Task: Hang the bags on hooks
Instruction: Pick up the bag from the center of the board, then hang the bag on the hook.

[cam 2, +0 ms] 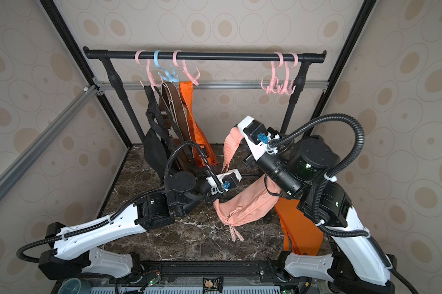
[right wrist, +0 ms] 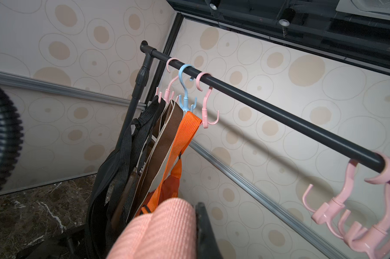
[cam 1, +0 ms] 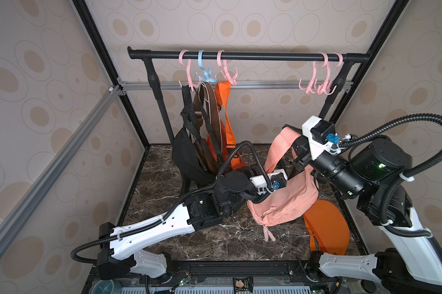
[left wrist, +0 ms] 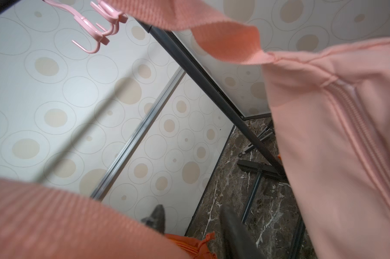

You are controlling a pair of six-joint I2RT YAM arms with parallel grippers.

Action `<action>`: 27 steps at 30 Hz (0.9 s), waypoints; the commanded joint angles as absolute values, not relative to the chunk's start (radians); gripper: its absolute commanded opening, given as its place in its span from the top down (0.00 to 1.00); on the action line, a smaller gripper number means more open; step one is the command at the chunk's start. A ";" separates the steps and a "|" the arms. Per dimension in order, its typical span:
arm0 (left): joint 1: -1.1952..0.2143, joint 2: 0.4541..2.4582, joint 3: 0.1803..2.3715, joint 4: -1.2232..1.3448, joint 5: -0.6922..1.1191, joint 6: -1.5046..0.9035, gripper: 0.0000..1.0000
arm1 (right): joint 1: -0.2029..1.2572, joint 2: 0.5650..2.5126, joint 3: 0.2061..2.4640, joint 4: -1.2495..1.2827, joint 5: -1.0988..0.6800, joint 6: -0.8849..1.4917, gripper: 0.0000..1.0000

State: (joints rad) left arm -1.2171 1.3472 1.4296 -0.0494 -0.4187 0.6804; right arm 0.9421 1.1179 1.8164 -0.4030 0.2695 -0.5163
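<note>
The pink bag (cam 1: 286, 201) (cam 2: 248, 203) hangs tilted just above the marble table, held up by its wide pink strap (cam 1: 281, 145). My right gripper (right wrist: 185, 215) is shut on a fold of that strap, below the right end of the black rail (cam 1: 253, 56). Empty pink hooks (cam 1: 316, 86) (right wrist: 346, 213) hang on the rail above and to the right of it. My left gripper (left wrist: 194, 217) reaches through the strap loop beside the bag body (left wrist: 346, 145). Its fingers stand apart with floor showing between them. The strap (left wrist: 55, 219) lies across one finger.
A black bag (cam 1: 187, 155), a brown bag (cam 1: 209, 107) and an orange bag (cam 1: 223, 107) hang from hooks at the rail's left end. Another orange bag (cam 1: 326, 229) lies at the table's front right. The rack's legs (cam 1: 161, 107) stand at the back.
</note>
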 commanded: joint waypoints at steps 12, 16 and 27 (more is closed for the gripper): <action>-1.102 1.654 2.053 -0.109 -0.309 0.703 1.00 | 0.886 1.112 1.849 -0.185 0.540 -0.551 1.00; -1.054 1.928 2.562 -0.296 -0.237 0.707 1.00 | 0.827 1.160 1.929 -0.172 0.584 -0.526 1.00; -0.876 2.130 2.651 -0.065 0.009 0.562 1.00 | 0.539 1.328 2.158 -0.350 0.513 -0.349 1.00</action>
State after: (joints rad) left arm -0.9012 2.1033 2.6118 -0.1421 -0.0803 0.6231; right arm 0.5991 1.2991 2.1075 -0.2951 0.5468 -0.4446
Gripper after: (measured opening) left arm 0.047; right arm 0.055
